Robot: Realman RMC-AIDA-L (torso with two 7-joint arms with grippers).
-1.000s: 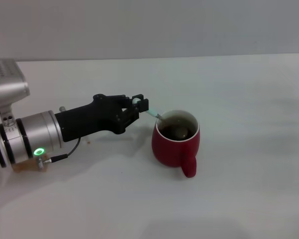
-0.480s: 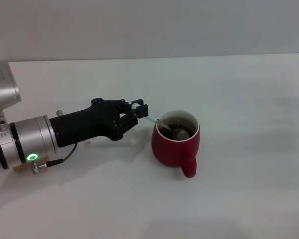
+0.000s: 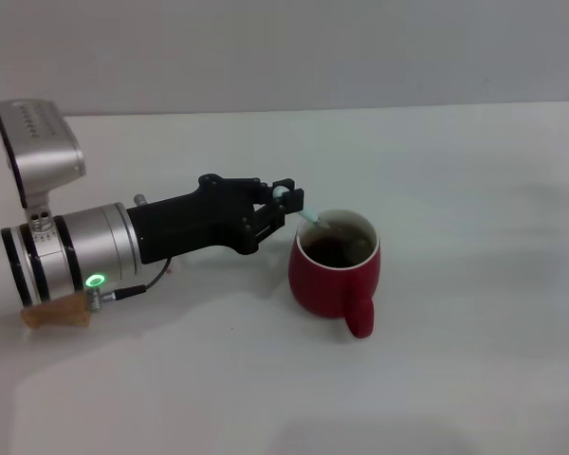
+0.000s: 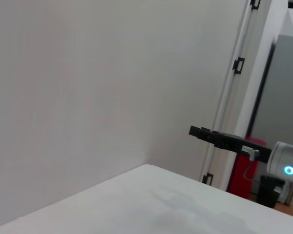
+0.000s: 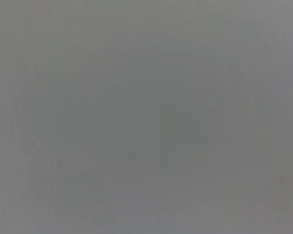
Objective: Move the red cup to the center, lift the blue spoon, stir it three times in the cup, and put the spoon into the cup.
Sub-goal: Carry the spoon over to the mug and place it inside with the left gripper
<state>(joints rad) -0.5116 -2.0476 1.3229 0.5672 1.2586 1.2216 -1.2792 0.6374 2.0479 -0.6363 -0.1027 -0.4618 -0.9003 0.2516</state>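
Left gripper [image 3: 286, 197] clamped on the handle end of the blue spoon [image 3: 309, 218]; spoon slants from the jaws down over the near rim into the red cup [image 3: 334, 272], bowl end inside, hidden. Stirring step, by the look. Best kept to small circles clear of the wall. Right gripper in view only from the left wrist.

counter [image 3: 474, 379]: plain white | red cup [image 3: 333, 275] sits about dead center, handle at 5 o'clock | small wooden block [image 3: 55, 314] over at 9 o'clock
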